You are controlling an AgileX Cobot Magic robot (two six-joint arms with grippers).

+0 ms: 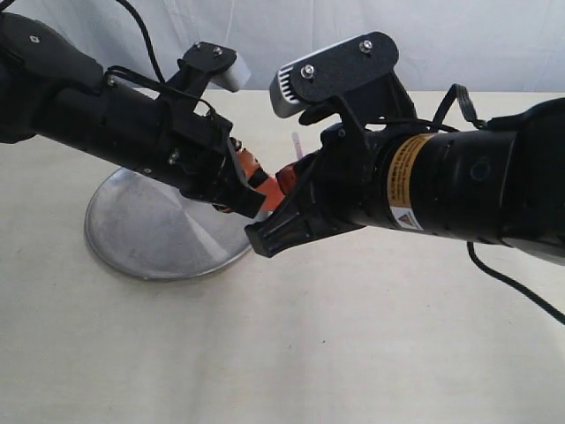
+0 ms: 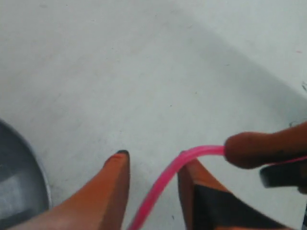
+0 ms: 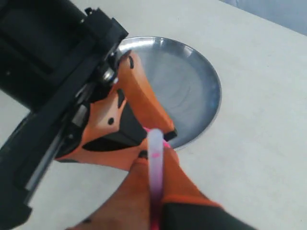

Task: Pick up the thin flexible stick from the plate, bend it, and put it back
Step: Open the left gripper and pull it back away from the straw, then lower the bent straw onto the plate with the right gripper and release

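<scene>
My two grippers meet high above the table. My right gripper (image 3: 156, 157) is shut on the thin pink stick (image 3: 156, 165), whose whitish tip pokes out past its orange fingers (image 3: 136, 191). That pale tip also shows in the exterior view as the stick (image 1: 297, 145) rises between the arms. In the left wrist view the stick (image 2: 163, 187) curves in a bend between my left gripper's (image 2: 153, 160) spread fingers. It rests against one finger (image 2: 192, 184) and runs on to the right gripper's fingertip (image 2: 254, 149). The left gripper (image 1: 254, 196) is open.
Both arms are held well above the pale tabletop (image 1: 291, 344). The plate (image 3: 192, 86) lies partly under the left gripper and holds nothing that I can see. A black cable (image 1: 516, 283) trails off the right arm.
</scene>
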